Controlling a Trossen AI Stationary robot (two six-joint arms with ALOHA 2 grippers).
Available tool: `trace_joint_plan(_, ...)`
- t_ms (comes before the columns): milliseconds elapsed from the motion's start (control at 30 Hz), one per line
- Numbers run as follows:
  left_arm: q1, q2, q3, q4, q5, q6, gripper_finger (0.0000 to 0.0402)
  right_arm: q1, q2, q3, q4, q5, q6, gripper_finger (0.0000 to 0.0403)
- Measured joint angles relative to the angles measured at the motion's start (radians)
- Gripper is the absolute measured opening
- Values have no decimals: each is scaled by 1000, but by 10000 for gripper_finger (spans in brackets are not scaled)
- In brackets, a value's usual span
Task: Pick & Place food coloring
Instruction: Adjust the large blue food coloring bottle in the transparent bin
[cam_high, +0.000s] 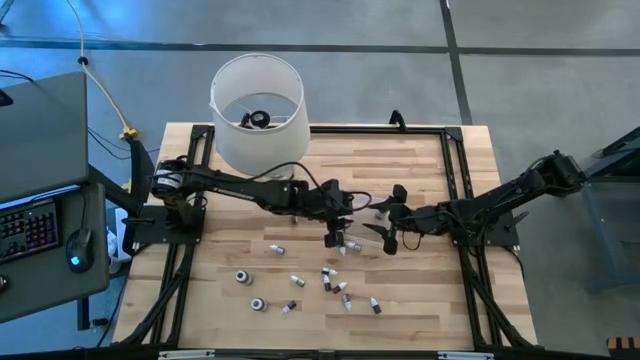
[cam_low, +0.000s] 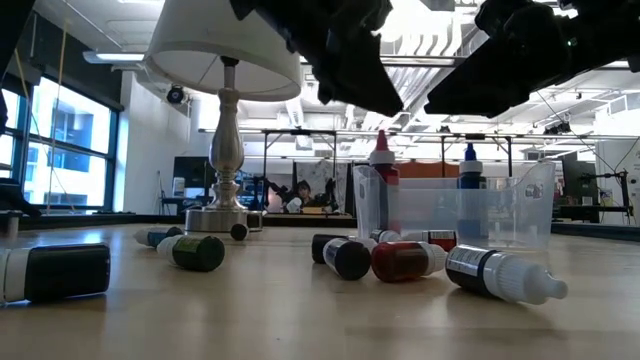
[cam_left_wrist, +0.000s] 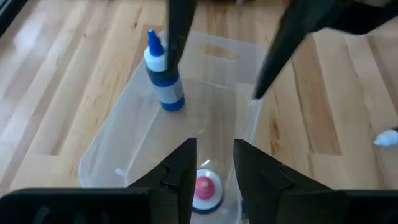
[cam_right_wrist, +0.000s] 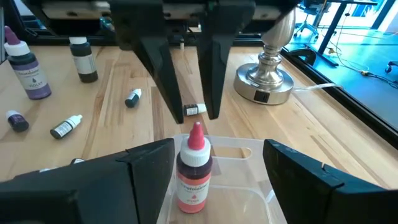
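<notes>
A clear plastic tub (cam_low: 505, 215) stands mid-table with a red-capped food coloring bottle (cam_right_wrist: 194, 169) and a blue-capped one (cam_left_wrist: 164, 78) upright inside it. My left gripper (cam_right_wrist: 194, 116) hangs open just above the red bottle's cap, touching nothing; the cap (cam_left_wrist: 206, 186) shows between its fingers. My right gripper (cam_high: 390, 235) stands part open at the tub's right end. Several more small bottles (cam_high: 330, 282) lie on their sides on the wood nearer the front edge, and some (cam_low: 400, 260) show lying in front of the tub in the low view. My right gripper's fingers reach over the tub's right end, slanting down from the table's right. One fingertip (cam_left_wrist: 255, 94) is above the tub's rim; it touches nothing. My left gripper touches nothing.
A lamp with a big white shade (cam_high: 257, 105) stands at the far left, its metal base (cam_right_wrist: 264, 81) on the wood. Black frame rails (cam_high: 455, 170) run along the table's edges. Two rounder bottles (cam_high: 241, 278) stand at the front left. A desk with a keyboard (cam_high: 30, 225) is beyond the left edge.
</notes>
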Motion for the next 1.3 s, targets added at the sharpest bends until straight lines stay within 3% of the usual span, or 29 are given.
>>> trace_joint_plan(200, 0, -10, 46, -69, 10, 21, 106, 0, 0, 0, 2, 13, 0, 240)
trace_joint_plan(500, -1, -161, 246, -582, 124, -29, 106, 1, -39, 0, -59, 23, 24, 240)
trace_joint_plan(667, -71, -313, 216, -723, -20, -66, 106, 15, -108, 0, -139, 27, 86, 240)
trace_joint_plan(767, -165, -441, 109, -756, -164, -125, 106, 35, -140, 0, -187, 36, 120, 240)
trace_joint_plan(900, -297, -620, -122, -627, -367, -225, 106, 68, -171, 0, -272, 113, 134, 240)
trace_joint_plan(1000, -381, -744, -317, -477, -462, -277, 106, 83, -183, 0, -334, 215, 164, 240)
trace_joint_plan(1133, -430, -868, -532, -265, -532, -280, 106, 73, -173, 0, -429, 345, 294, 240)
trace_joint_plan(1300, -431, -966, -679, -131, -549, -270, 106, 16, -124, 0, -444, 314, 360, 234)
